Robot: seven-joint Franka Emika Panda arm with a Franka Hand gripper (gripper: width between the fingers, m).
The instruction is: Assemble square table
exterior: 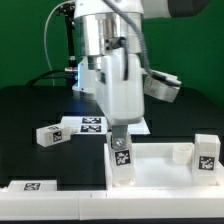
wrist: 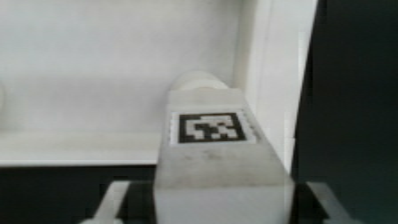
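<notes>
Your gripper (exterior: 118, 137): jaws part-closed, clamping chunky white tagged plastic leg (exterior: 121, 160), upright. Leg at nine o'clock end of white square rimmed plastic tabletop (exterior: 160, 172), exterior view.

Both views are low in resolution and soft. In the exterior view, light falls from above. The white arm (exterior: 112, 60) and the tabletop (exterior: 165, 172) sit near overexposure, so their surface detail is washed out. The black bench (exterior: 30, 108) stays dark and shows little texture, and the green backdrop (exterior: 25, 40) is evenly lit. In the wrist view, the leg (wrist: 217, 165) is close to the lens. Its tag (wrist: 214, 128) reads as a pattern but has blurred edges. The claw (wrist: 217, 198) gripping it is out of focus. Soft grey shading lies along the tabletop rim.
</notes>
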